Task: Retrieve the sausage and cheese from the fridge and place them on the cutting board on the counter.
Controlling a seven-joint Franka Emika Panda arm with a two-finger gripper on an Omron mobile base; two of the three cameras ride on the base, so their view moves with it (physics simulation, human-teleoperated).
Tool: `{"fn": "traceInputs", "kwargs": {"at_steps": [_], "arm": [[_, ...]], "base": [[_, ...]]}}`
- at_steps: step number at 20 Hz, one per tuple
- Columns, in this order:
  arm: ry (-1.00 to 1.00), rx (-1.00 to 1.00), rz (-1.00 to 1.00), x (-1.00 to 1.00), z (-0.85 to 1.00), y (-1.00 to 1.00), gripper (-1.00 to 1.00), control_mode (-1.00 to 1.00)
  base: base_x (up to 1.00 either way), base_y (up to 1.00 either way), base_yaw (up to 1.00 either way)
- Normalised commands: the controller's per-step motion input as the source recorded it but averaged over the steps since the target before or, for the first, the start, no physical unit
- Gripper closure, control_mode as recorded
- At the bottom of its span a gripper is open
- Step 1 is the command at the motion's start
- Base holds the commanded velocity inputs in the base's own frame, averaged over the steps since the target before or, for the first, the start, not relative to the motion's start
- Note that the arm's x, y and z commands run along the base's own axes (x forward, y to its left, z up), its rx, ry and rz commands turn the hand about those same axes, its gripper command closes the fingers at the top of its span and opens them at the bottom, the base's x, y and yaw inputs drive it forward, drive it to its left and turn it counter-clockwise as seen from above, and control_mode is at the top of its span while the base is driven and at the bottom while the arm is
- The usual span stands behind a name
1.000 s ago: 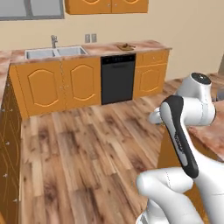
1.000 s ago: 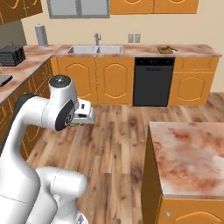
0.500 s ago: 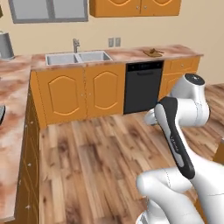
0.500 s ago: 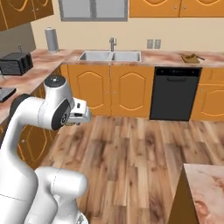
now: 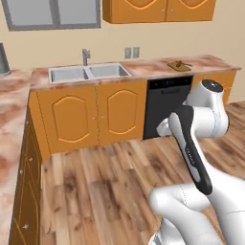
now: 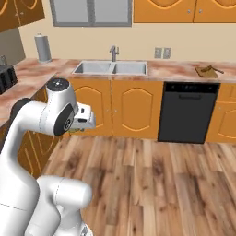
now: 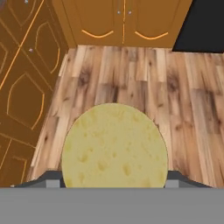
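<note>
Gripper (image 7: 113, 186) clamped on one cheese (image 7: 114, 146); one cutting board (image 6: 206, 71) on counter (image 6: 175, 70).

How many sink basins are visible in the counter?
2. The left basin and the right basin sit side by side in the counter under the faucet, left of the cutting board.

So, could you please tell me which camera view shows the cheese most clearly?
The hand view: the cheese sits large and close in the lower middle, its pale yellow pitted face plain, held between the fingers. In the right base view only a thin yellowish edge shows under the hand. In the left base view the arm stands in front of it.
</note>
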Motion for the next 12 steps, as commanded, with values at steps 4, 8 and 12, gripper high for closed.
{"fn": "traceInputs", "kwargs": {"at_steps": [4, 8, 12], "arm": [[0.0, 0.0, 0.0, 0.0, 0.0, 0.0, 1.0, 1.0], [0.0, 0.0, 0.0, 0.0, 0.0, 0.0, 1.0, 1.0], [0.0, 0.0, 0.0, 0.0, 0.0, 0.0, 1.0, 1.0]], "base": [[1.0, -0.64, 0.0], [1.0, -0.71, 0.0], [1.0, -0.85, 0.0]]}}
